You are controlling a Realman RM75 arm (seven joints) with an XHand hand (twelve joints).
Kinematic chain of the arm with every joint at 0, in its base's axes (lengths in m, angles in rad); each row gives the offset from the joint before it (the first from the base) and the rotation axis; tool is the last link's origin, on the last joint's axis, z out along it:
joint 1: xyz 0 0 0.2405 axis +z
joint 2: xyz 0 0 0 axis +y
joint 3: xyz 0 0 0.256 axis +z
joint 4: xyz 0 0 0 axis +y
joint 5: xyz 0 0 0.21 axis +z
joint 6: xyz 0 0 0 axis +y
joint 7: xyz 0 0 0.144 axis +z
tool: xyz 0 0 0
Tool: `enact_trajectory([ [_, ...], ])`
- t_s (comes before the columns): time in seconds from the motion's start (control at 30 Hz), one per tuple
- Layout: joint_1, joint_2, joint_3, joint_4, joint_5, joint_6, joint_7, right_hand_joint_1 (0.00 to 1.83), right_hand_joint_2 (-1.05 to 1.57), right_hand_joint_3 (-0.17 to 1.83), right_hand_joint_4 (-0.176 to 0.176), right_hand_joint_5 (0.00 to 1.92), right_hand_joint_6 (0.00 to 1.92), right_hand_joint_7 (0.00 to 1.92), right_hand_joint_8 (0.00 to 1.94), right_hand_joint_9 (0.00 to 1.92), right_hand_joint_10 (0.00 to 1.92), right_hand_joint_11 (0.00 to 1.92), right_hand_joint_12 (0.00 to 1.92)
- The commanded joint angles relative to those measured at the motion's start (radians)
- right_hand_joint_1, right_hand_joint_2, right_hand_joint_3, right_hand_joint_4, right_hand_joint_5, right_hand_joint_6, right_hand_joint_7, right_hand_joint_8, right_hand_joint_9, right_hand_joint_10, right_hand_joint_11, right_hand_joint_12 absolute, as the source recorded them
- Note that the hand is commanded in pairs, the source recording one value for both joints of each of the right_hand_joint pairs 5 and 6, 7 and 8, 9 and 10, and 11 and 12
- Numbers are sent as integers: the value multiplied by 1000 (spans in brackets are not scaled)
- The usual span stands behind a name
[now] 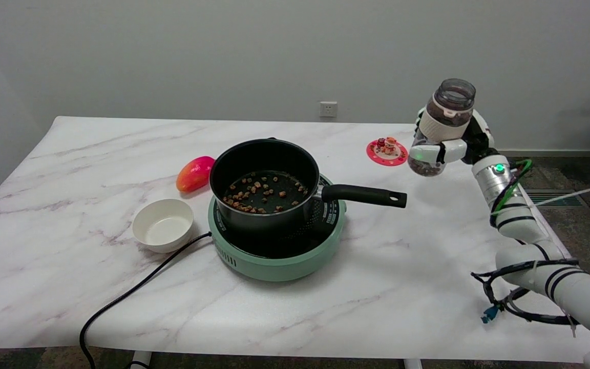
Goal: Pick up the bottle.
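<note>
Gripping the bottle [443,128] in the right hand [451,146], fingers [430,152] wrapping its middle, well above the worktop [69,256]. Pickup seemingly done; now carrying it through the air, pot [264,184] lying left of fingers.

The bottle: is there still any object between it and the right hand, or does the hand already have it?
Nothing stands between them. The right hand grips the bottle around its middle and holds it tilted in the air over the table's back right area.
</note>
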Motion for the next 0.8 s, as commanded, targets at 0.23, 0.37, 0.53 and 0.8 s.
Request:
enact_trajectory([
  [0.23, 208, 36, -119, 167, -209, -153, -2, 1512, 909, 469, 0, 1880, 1880, 1829, 1829, 1251, 1251, 1180, 1180],
  [0.37, 212, 33, -122, 216, -276, -190, -4, 1512, 909, 469, 0, 1878, 1878, 1827, 1827, 1249, 1249, 1180, 1180],
  [0.53, 192, 34, -122, 284, -318, -221, -74, 1511, 919, 467, 0, 1878, 1878, 1835, 1835, 1250, 1250, 1182, 1182],
  [0.8, 149, 36, -117, 419, -318, -340, -260, 1511, 932, 454, 0, 1873, 1873, 1835, 1835, 1252, 1252, 1186, 1186],
])
